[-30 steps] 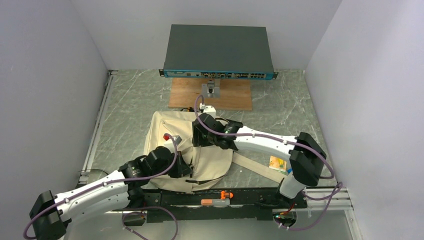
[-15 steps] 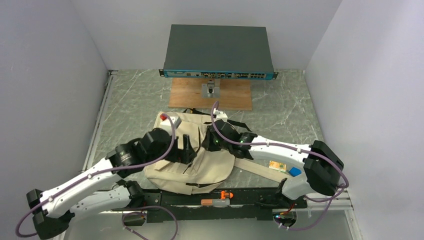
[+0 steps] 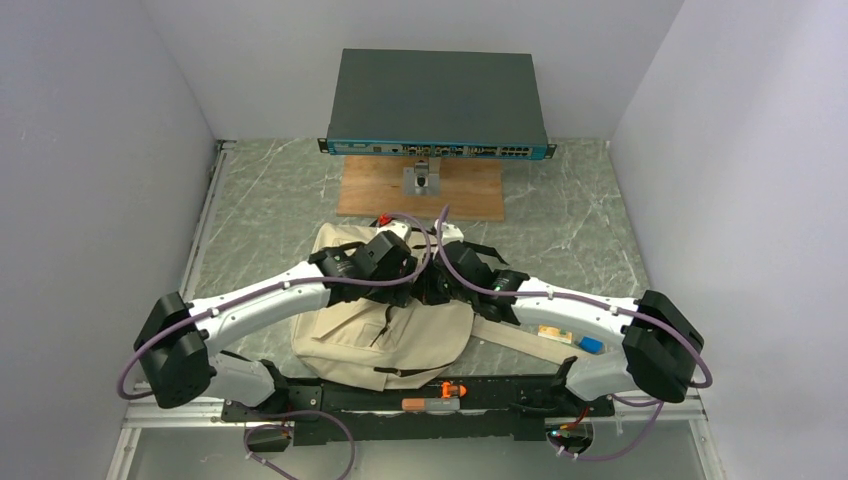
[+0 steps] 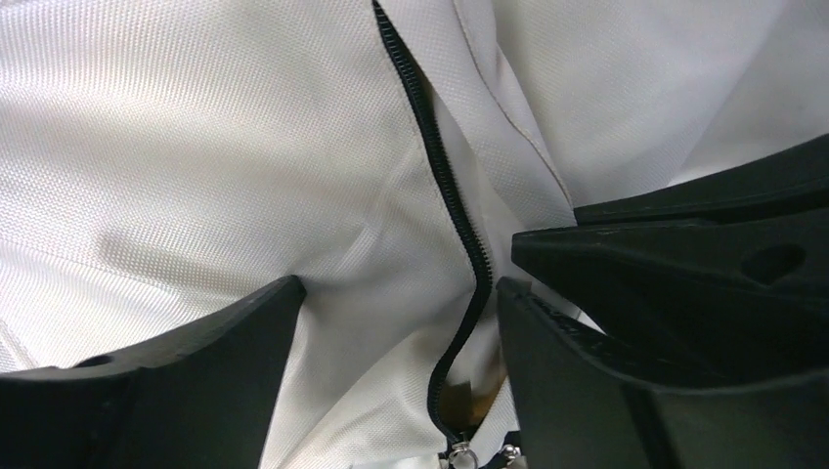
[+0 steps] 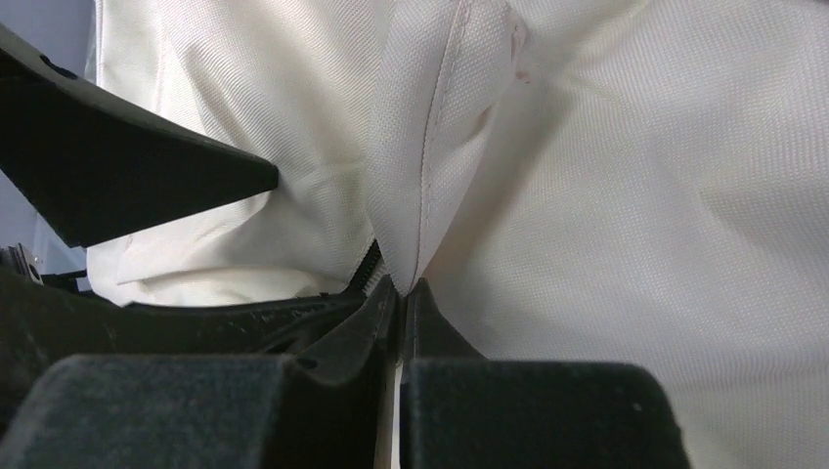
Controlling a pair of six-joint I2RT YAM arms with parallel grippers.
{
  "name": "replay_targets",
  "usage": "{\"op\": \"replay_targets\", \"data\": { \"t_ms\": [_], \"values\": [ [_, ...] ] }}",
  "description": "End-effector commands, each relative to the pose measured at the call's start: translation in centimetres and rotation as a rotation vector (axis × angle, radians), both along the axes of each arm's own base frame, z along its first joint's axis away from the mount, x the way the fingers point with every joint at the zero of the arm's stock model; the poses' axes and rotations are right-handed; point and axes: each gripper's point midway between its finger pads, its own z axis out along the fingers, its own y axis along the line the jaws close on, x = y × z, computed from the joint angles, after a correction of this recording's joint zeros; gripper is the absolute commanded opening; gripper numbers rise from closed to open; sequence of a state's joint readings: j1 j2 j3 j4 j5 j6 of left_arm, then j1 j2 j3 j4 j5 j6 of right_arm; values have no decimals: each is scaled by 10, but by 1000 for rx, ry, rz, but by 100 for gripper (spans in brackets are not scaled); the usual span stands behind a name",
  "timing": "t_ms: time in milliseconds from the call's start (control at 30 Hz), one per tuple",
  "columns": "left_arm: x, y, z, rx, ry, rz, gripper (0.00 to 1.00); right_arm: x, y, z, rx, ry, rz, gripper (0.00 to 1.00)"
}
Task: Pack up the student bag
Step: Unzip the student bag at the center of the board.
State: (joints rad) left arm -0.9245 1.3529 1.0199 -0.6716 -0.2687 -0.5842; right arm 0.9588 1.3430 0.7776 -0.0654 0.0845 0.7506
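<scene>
Backpack (image 3: pixel 345 345), right jaws pinching its fabric, left jaws spread astride zipper (image 4: pixel 442 161)

Left jaws opened; right jaws pinched student bag (image 3: pixel 345 340).

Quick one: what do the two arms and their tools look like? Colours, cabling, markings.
Left arm and right arm: white links, bulky black joint housings, a purple cable running along each. Left tool and right tool: matte black, wedge-shaped fingers. A small white block with a red spot sits on the left wrist. No lettering legible.
</scene>
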Motion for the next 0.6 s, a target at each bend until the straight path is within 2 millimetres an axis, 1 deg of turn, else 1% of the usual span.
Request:
{"op": "replay_targets", "data": {
  "t_ms": [0,33,100,200,233,267,367,400,433,467,533,567],
  "values": [
    [8,3,-7,62,-26,14,85,-6,-3,8,11,-24,57,0],
    [9,4,-10,85,-31,20,87,-7,-3,9,14,-24,60,0],
    [10,8,-17,130,-19,35,86,-7,-2,8,15,-23,62,0],
    [5,-1,-25,129,1,2,87,-6,-4,8,3,-33,63,0],
    [3,-1,-30,125,7,-5,87,-6,-5,7,-4,-35,64,0],
    [2,1,-32,131,10,-3,83,-6,-7,7,-13,-36,66,0],
    [3,16,-39,193,6,27,42,-6,-13,4,-73,-47,79,0],
    [4,20,-38,204,-1,37,31,-6,-18,3,-100,-56,81,0],
    [4,22,-33,194,-18,44,21,-6,-24,1,-131,-65,83,2],
    [4,23,-26,167,-37,47,15,-6,-30,1,-162,-77,87,6],
    [4,22,-14,86,-70,51,12,-8,-43,6,-216,-105,102,14],
    [5,18,-6,22,-89,47,10,-11,-49,9,-236,-121,115,20]
  ]
}}
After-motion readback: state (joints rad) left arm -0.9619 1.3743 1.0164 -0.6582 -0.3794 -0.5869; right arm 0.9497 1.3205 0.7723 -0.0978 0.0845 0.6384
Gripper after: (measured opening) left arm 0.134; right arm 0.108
